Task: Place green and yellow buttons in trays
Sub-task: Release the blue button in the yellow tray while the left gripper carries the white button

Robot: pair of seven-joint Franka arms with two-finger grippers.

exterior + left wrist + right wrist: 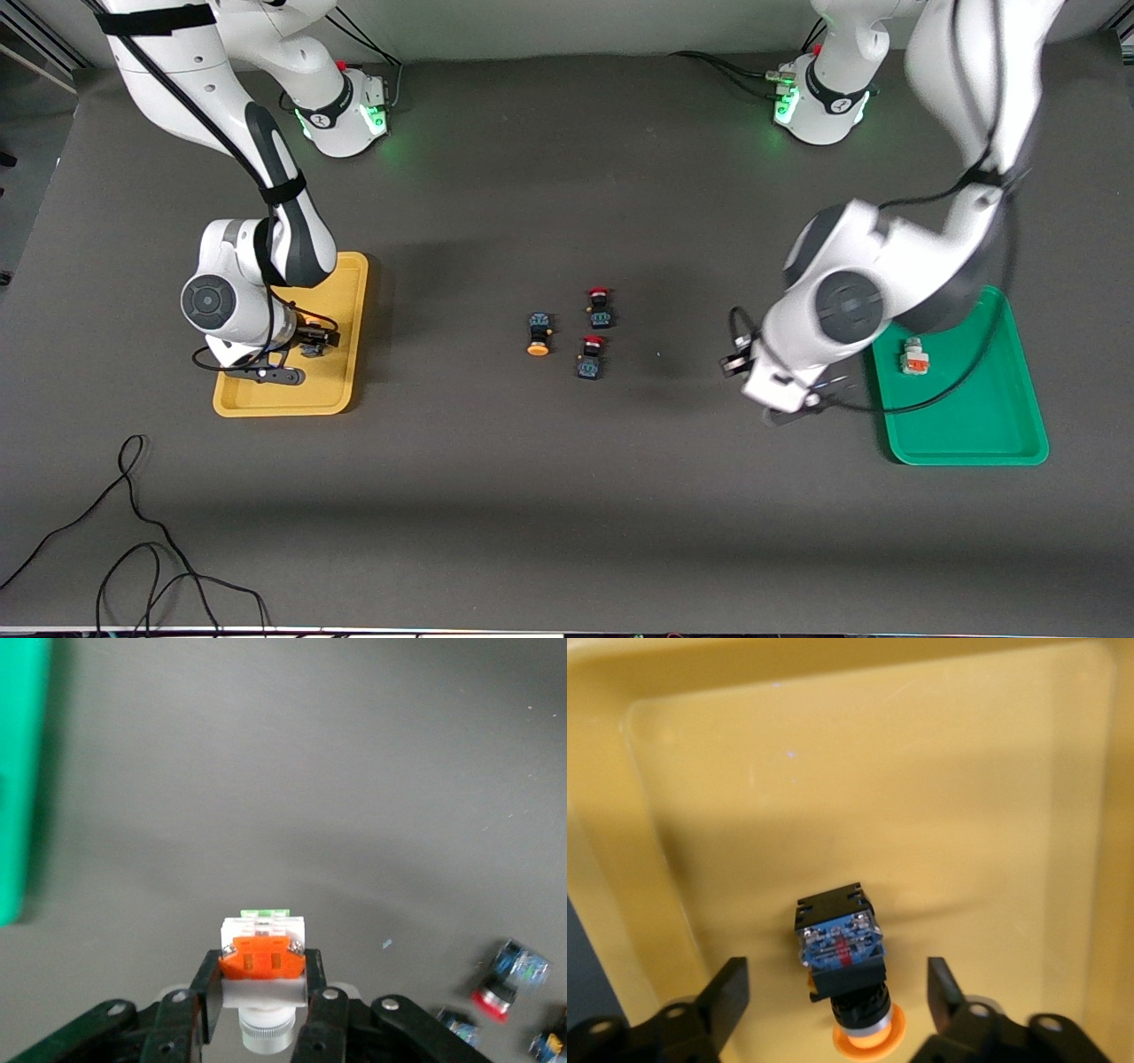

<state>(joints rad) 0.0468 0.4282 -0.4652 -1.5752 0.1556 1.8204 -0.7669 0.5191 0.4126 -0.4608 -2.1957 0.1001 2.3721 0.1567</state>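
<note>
Buttons half sorted: one pale button lies in the green tray, another clamped by the left gripper; right gripper, jaws apart, over a yellow-capped button in the yellow tray; three remain mid-table.

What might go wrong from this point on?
The left gripper holds a pale button over bare table, short of the green tray; a loose pinch might drop it there. The right gripper stands open around a yellow-capped button in the yellow tray, so lifting away could nudge it. On the table, one yellow-capped button lies beside two red-capped ones, easy to mistake.
</note>
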